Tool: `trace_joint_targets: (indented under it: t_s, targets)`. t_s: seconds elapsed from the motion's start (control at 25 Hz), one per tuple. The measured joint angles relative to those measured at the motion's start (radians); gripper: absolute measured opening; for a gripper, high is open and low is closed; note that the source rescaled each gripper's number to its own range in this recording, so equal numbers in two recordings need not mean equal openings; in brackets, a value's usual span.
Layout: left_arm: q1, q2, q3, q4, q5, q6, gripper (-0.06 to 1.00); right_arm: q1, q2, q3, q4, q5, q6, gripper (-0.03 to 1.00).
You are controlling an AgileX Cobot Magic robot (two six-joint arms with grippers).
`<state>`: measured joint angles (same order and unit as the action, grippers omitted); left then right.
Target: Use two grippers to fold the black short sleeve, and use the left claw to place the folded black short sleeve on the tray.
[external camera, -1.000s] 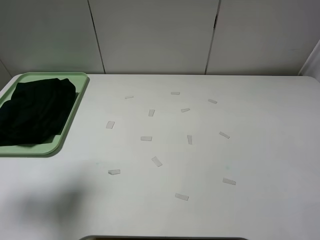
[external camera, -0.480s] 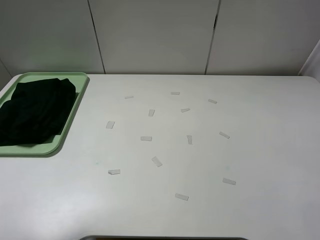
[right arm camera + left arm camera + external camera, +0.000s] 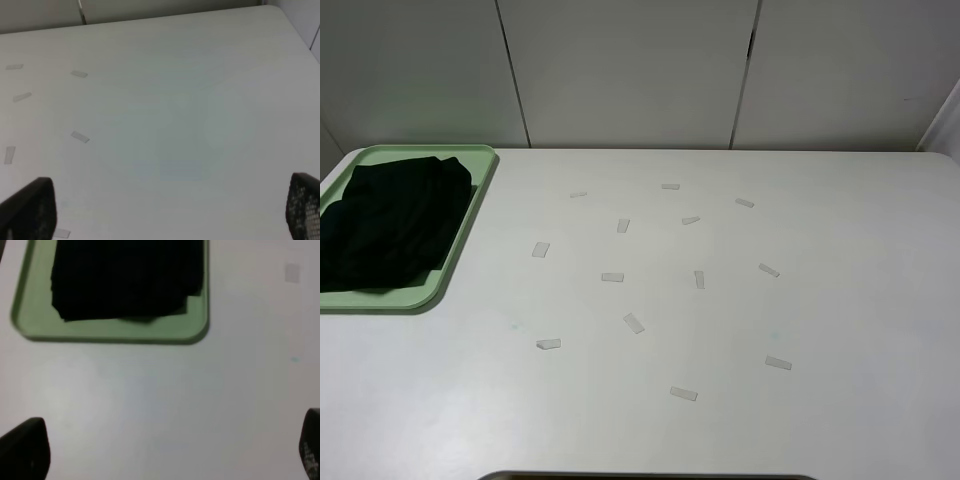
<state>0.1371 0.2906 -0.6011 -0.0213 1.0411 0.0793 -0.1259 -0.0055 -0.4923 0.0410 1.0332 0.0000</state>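
The arm's shadow has gone from the desk's point(image 3: 720, 330) near-left edge. The folded black short sleeve point(image 3: 390, 225) lies in the tray point(image 3: 470, 215) at the far-left corner; both the left pincer point(image 3: 160, 450) and the right pincer point(image 3: 165, 210) hang spread and empty, so the task looks done.

Left gripper point(image 3: 165, 450): jaws are standing wide apart, with only the two black fingertips point(image 3: 25, 450) showing at opposite edges of the left wrist view; nothing is sitting between them. Right gripper point(image 3: 165, 210): jaws are likewise standing wide apart, its dark fingertips point(image 3: 30, 210) showing at the two lower corners of the right wrist view, gripping nothing. Neither arm is showing in the exterior high view.
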Motion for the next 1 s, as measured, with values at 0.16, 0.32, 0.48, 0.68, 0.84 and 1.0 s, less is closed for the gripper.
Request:
trace_joint_targets:
  t_s: [0.16,0.32,0.48,0.68,0.84,1.0]
  targets:
    - [-0.076,-0.100,0.081,0.010,-0.030,0.000,1.00,0.000,0.000,0.000,0.000,0.000,0.000,1.00]
    - [-0.117,-0.176,0.088,0.021,-0.022,0.000,1.00,0.000,0.000,0.000,0.000,0.000,0.000,1.00]
    - [-0.127,-0.267,0.112,0.011,0.008,-0.017,1.00,0.000,0.000,0.000,0.000,0.000,0.000,1.00]
    - [-0.127,-0.293,0.113,0.000,0.014,-0.015,1.00,0.000,0.000,0.000,0.000,0.000,0.000,1.00]
    - [-0.127,-0.293,0.113,-0.007,0.014,-0.008,1.00,0.000,0.000,0.000,0.000,0.000,0.000,1.00]
    - [-0.127,-0.293,0.113,-0.007,0.014,-0.008,1.00,0.000,0.000,0.000,0.000,0.000,0.000,1.00]
